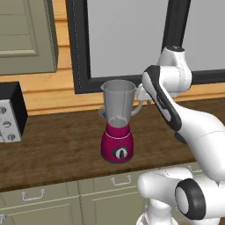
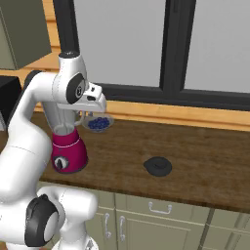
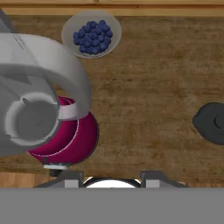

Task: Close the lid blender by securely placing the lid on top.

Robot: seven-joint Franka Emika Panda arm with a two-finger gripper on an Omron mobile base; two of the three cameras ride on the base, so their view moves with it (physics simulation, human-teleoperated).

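The arm (image 1: 184,118) is a chain of glossy white, rounded shells — thick, tube-like segments that swell into bulbous housings at each joint. Dark grey-black bands mark the joints: a round black ring with a grey inner cap sits on the low housing in the left base view, and a matching ring shows on the low housing in the right base view. A long black strip runs along the side of one upper link. Another round joint carries a dark disc with a pale centre, topped by a short dark cap. The hand end is a white, blocky wedge — the gripper (image 3: 112,175) fingertips (image 3: 69,178) are small, dark and squared.
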